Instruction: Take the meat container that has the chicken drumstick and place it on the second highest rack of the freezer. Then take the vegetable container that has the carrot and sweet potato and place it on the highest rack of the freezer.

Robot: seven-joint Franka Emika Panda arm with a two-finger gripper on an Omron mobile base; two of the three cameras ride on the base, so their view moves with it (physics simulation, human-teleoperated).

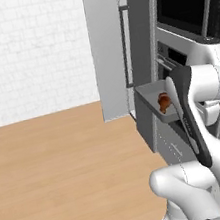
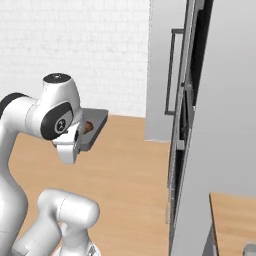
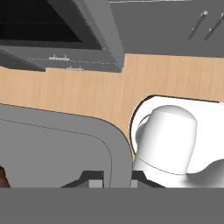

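High above the wooden floor (image 1: 64,160), in front of the tall grey freezer (image 1: 109,46), a shallow grey meat container (image 1: 148,98) is being held up in the air by the robot's arm. In the left base view the container is being seen just left of the white wrist, with the brown chicken drumstick (image 1: 164,102) lying in it near its right end, partly hidden by the dark link of the arm. In the right base view the same container (image 2: 97,127) is being shown sticking out to the right of the wrist, roughly level, with the drumstick (image 2: 88,127) tucked close against the hand. In the hand view the rounded rim of the container (image 3: 114,151) is being gripped at the gripper (image 3: 113,180), whose two fingers are being pressed against the rim wall from either side, so the hand is being kept clamped on the container. The freezer door (image 2: 162,70), with its long dark handle (image 2: 170,72), is being seen standing to the right of the container and well apart from it. A white brick wall (image 1: 28,49) is being shown at the far side of the room.
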